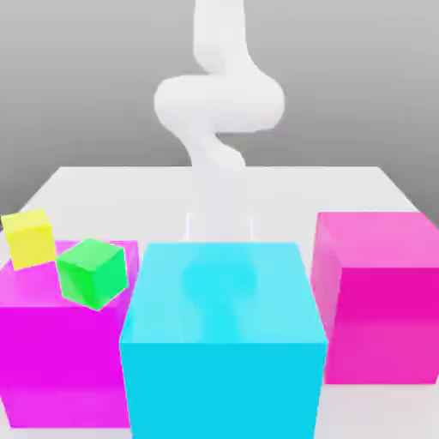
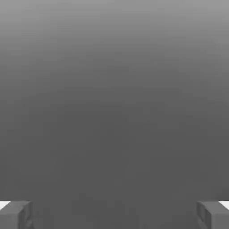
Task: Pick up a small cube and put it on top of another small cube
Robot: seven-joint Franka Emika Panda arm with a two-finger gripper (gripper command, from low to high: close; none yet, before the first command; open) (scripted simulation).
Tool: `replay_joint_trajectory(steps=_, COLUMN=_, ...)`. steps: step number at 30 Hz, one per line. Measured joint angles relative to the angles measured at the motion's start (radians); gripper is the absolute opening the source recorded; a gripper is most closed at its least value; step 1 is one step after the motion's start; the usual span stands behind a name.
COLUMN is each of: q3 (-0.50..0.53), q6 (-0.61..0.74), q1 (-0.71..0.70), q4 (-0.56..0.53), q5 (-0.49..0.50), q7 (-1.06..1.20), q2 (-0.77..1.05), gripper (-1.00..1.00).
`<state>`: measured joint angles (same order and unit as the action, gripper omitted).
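1. Gripper (image 2: 114, 214) jaws spread wide, nothing between them.
2. Arm (image 1: 219, 103) stands behind the cyan block (image 1: 221, 339).
3. Yellow cube (image 1: 29, 238) and green cube (image 1: 92, 273) sit side by side on the magenta block (image 1: 51, 360), at the exterior view's left.

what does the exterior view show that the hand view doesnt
The exterior view alone takes in the scene: the white arm behind a big cyan block, two big magenta blocks, the small yellow cube and the small green cube at that view's left, all on the white table. The hand view alone gives the gripper close up, its fingertips spread wide with nothing between them, against plain grey. Shared: the robot itself and a grey backdrop.
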<state>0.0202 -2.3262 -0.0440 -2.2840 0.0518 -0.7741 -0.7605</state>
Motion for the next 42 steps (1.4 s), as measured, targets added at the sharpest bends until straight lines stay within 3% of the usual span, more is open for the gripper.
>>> replay_joint_trajectory(steps=13, q3=0.213, q6=-0.194, q1=-0.205, q4=-0.076, q5=0.254, q7=0.241, q2=0.343, gripper=0.0)
replay_joint_trajectory(steps=22, q3=0.428, q6=-0.347, q1=-0.314, q4=-0.141, q5=0.284, q7=0.511, q2=0.587, gripper=0.0)
replay_joint_trajectory(steps=25, q3=0.487, q6=-0.413, q1=-0.34, q4=-0.216, q5=0.185, q7=0.668, q2=0.691, gripper=0.0)
replay_joint_trajectory(steps=28, q3=0.472, q6=-0.46, q1=-0.364, q4=-0.323, q5=0.021, q7=0.827, q2=0.781, gripper=0.0)
replay_joint_trajectory(steps=31, q3=0.409, q6=-0.491, q1=-0.375, q4=-0.419, q5=-0.148, q7=0.961, q2=0.852, gripper=0.0)
replay_joint_trajectory(steps=37, q3=0.186, q6=-0.639, q1=-0.54, q4=-0.4, q5=-0.398, q7=1.146, q2=1.057, gripper=0.0)
replay_joint_trajectory(steps=38, q3=0.152, q6=-0.657, q1=-0.576, q4=-0.394, q5=-0.387, q7=1.16, q2=1.062, gripper=-1.0)
replay_joint_trajectory(steps=42, q3=0.152, q6=-0.656, q1=-0.577, q4=-0.394, q5=-0.386, q7=1.159, q2=1.062, gripper=-1.0)
